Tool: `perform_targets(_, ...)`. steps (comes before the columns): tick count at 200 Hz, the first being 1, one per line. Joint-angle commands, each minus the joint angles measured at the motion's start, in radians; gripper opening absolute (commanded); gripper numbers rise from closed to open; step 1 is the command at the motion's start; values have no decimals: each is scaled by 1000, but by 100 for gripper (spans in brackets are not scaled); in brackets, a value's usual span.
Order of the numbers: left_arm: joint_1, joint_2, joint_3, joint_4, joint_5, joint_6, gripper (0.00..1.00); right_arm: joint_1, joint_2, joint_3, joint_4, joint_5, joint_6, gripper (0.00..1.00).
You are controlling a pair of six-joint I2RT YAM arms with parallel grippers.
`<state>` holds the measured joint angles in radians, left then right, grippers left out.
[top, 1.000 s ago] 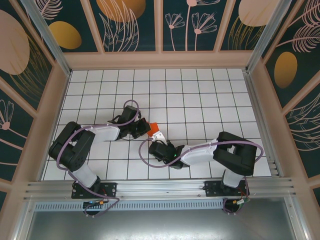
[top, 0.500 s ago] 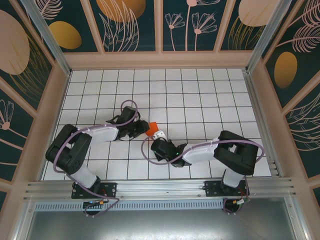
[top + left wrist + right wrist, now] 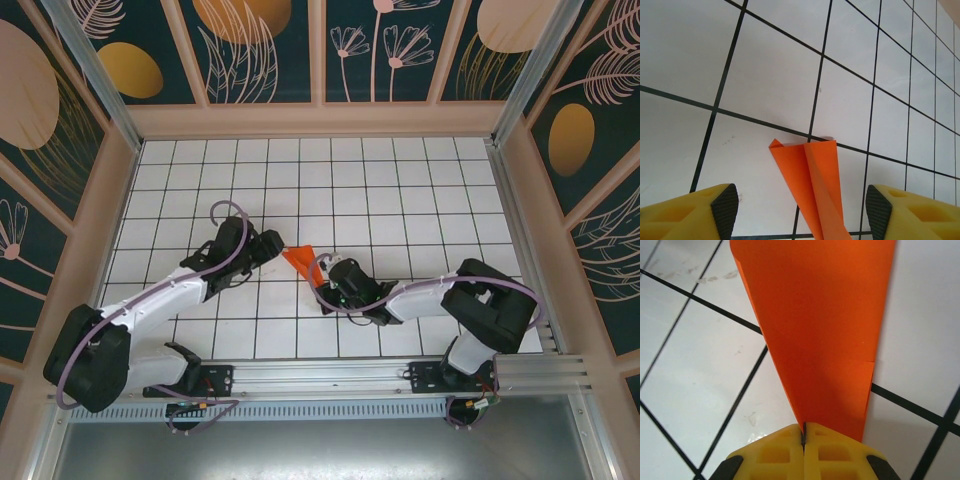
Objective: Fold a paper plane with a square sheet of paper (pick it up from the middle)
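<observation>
The square sheet of paper is folded into a narrow orange paper plane (image 3: 299,257) with a centre crease, lying low over the white tiles in the middle. My right gripper (image 3: 322,282) is shut on its pointed end; in the right wrist view the paper plane (image 3: 820,330) fans out from the closed yellow tips of the right gripper (image 3: 803,432). My left gripper (image 3: 268,249) stands open just left of the paper's wide end. In the left wrist view the paper plane (image 3: 812,180) lies between the spread pads of the left gripper (image 3: 801,206), touching neither.
The floor is white tile with black grid lines (image 3: 400,200), boxed in by wooden-framed walls (image 3: 320,120) at the back and both sides. A metal rail (image 3: 320,375) runs along the near edge by the arm bases.
My left gripper has opened and let go of the paper, and drawn back to the left. The right gripper has stayed in place, still gripping the tip; more of the paper shows.
</observation>
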<state>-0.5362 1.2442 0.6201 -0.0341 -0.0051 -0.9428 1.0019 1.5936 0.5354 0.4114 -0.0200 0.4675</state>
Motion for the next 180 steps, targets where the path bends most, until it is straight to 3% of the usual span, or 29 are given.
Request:
perform_targets(1,6,-12,-29,25,18,24,70,-23,-28,-27,93,-109,36,0)
perform_targets(73,7,16,-78,178,178,4,72,-64,-19,-45,141,-183,74,0)
perform_targets(180,6,37,-98,213,212,-4,73,-104,65,-37,237,-309,164,0)
